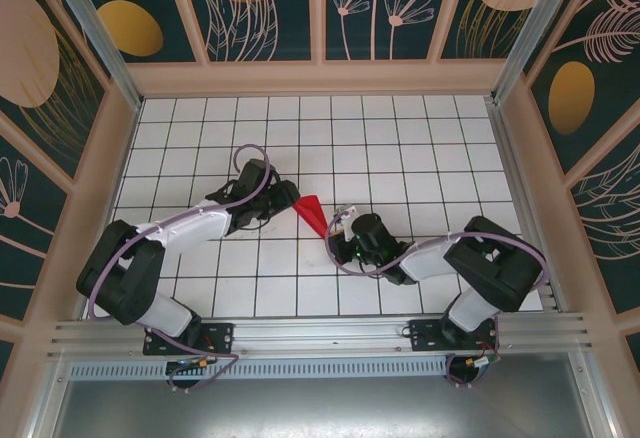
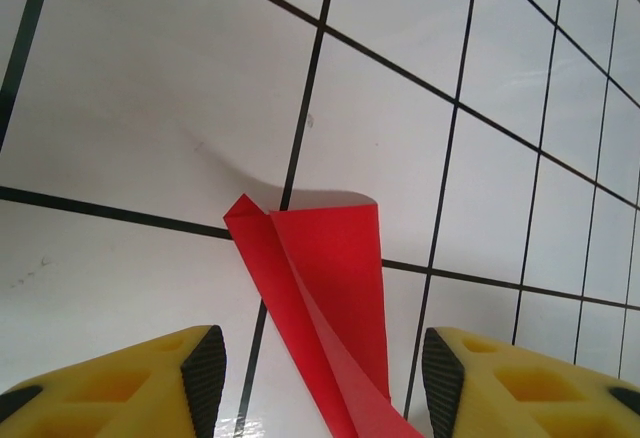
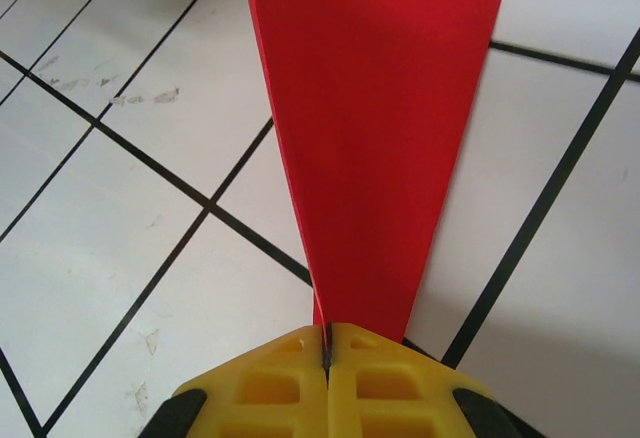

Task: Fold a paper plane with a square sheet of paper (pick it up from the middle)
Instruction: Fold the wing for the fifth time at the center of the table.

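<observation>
The square sheet of paper stands folded into a slim bright red paper plane (image 1: 311, 214) near the middle of the tiled table. My right gripper (image 1: 335, 230) is shut on its narrow tip, and the paper (image 3: 375, 138) fans out away from the closed yellow jaws (image 3: 327, 343). My left gripper (image 1: 285, 201) is at the wide tail end. Its jaws (image 2: 322, 370) are open, and the folded paper (image 2: 330, 288) runs between the black pads (image 2: 205, 368) without touching either. The centre crease and one raised flap show in the left wrist view.
The white grid-tiled table (image 1: 400, 138) has tall, wood-framed patterned walls on three sides and a metal rail (image 1: 320, 333) along the near edge. Both arms reach inward from their bases towards the middle.
</observation>
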